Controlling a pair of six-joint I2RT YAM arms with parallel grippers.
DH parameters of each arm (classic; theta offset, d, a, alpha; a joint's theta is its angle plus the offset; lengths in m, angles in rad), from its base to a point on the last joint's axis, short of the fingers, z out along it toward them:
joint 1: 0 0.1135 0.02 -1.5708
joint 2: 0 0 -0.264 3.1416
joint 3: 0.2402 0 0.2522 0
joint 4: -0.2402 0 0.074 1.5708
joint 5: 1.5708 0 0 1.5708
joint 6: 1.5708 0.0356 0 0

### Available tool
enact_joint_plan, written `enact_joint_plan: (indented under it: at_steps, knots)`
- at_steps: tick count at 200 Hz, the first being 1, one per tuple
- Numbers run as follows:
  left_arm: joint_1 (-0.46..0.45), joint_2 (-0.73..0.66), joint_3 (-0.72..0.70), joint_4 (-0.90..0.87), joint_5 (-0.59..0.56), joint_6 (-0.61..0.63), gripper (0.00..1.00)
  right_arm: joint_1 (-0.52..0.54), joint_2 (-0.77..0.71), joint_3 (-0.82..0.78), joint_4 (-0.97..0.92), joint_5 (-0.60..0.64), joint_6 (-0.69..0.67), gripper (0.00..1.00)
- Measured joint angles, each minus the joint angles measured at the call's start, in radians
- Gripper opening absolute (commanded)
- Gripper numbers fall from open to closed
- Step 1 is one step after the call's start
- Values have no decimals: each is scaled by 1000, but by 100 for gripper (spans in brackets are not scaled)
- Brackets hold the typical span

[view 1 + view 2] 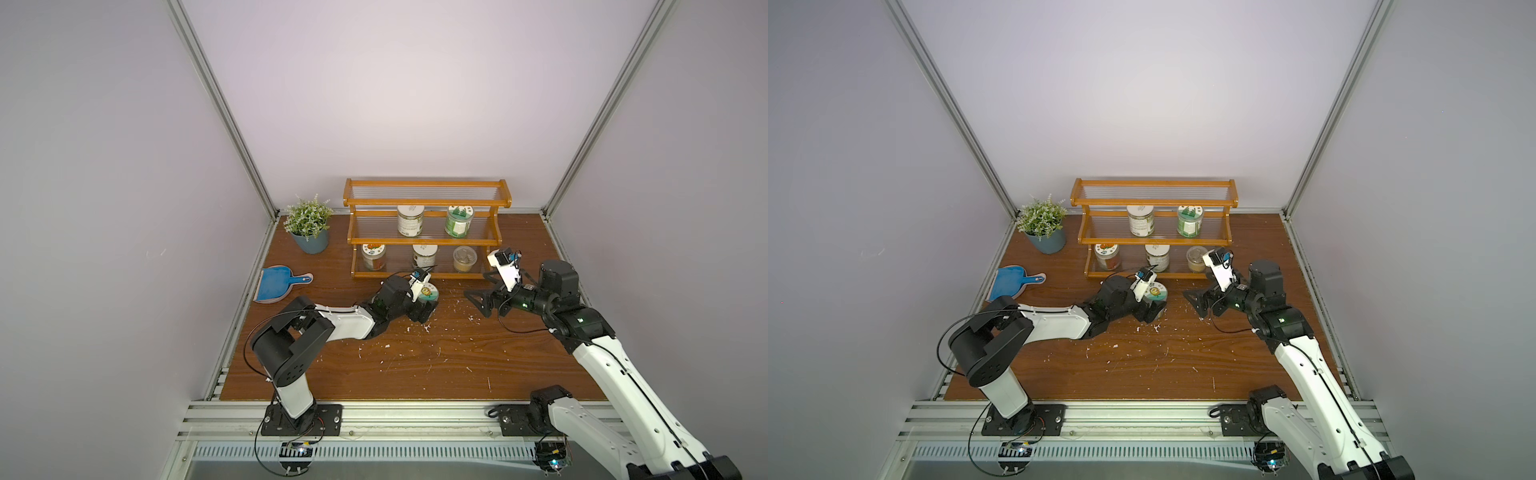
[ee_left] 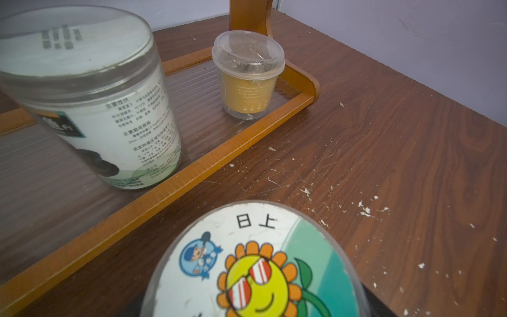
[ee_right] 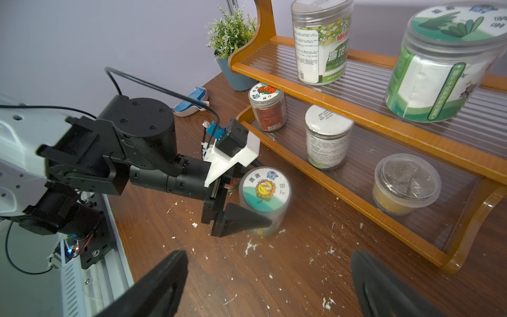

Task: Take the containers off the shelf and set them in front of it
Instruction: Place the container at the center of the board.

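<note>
Standing upright between the jaws of the left gripper (image 1: 428, 301), a clear jar with a sunflower lid (image 3: 264, 189) is seen on the table (image 1: 415, 365), just in front of the shelf (image 1: 432, 241). In the right wrist view one black finger (image 3: 241, 219) is laid along the jar's near side. The far finger is hidden behind the jar, so it cannot be told whether the jar is clamped or released. The jar's outline is blurred there. The jaws of the right gripper (image 3: 267, 255) are spread wide with nothing between them. This gripper is held high by the right end of the shelf, apart from every container.

On the lowest tier three containers are lined up. A jar with an orange-pictured lid (image 1: 373, 257) is set at the left and a white-lidded jar (image 1: 424, 255) in the middle. A small clear-lidded tub (image 1: 464, 258) with a yellow-brown band is set at the right, nearest the right gripper. On the middle tier two more are stood: a tall jar with a white top (image 1: 410, 220) and, to its right, a green-labelled jar (image 1: 459, 220).

Further out, a blue-grey plant pot (image 1: 309, 241) is placed left of the shelf by the back wall. A blue dustpan (image 1: 276, 286) is laid in front of the pot, near the table's left edge. White flecks (image 1: 426, 328) are scattered over the wood around both grippers.
</note>
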State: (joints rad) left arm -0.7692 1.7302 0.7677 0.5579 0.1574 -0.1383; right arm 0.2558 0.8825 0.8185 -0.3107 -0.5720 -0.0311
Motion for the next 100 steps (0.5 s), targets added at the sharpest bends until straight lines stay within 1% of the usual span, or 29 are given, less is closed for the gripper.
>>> enact_joint_plan:
  at_steps: [36, 75, 100]
  knots:
    - [0, -1, 0, -1, 5, 2, 97, 0, 0, 0, 1, 0, 0, 99]
    - [0, -13, 2, -16, 6, 14, 97, 0, 3, -2, 8, 0, 0, 100]
    - [0, -45, 11, -48, 7, 21, 97, 0, 3, -11, 8, 0, 0, 99]
